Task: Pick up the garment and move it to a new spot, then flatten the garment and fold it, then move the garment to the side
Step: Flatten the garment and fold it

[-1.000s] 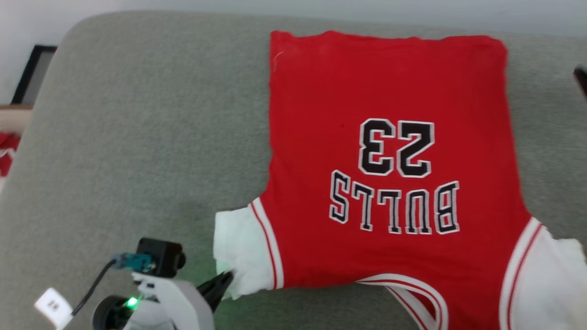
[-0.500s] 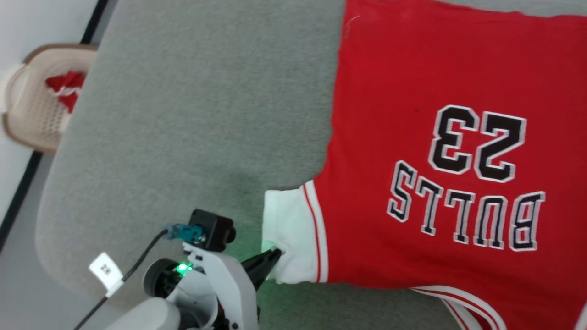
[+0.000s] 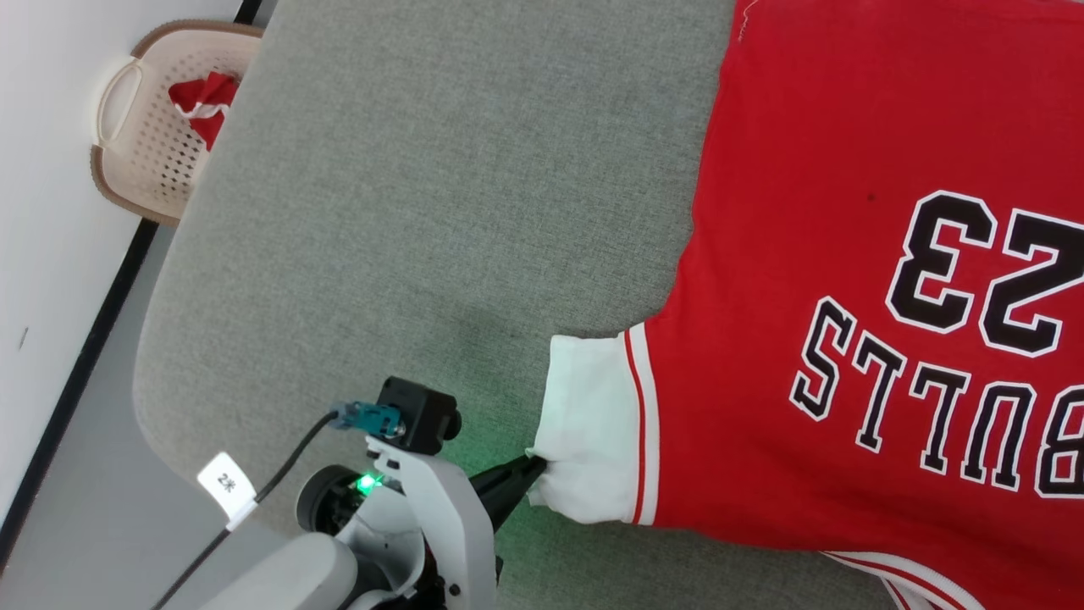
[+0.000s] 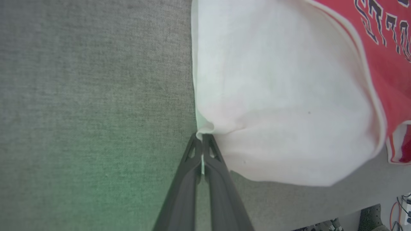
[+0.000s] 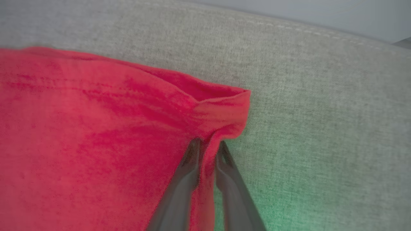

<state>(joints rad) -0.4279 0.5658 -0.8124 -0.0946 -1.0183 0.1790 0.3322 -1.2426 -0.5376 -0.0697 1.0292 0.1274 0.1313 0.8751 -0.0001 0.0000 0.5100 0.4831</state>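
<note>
Grey woven cushion (image 3: 406, 212); the head camera has swung leftward since the earlier frame. Nearest, the left gripper (image 3: 529, 464) stays pinched on the soft white sleeve (image 3: 593, 424) of the garment (image 3: 847, 169), which lies flat with its lettering up. The right gripper (image 5: 207, 144) clamps the red hem corner (image 5: 224, 96). Beyond stands a perforated beige basket (image 3: 127, 161) holding red cloth (image 3: 203, 97).
</note>
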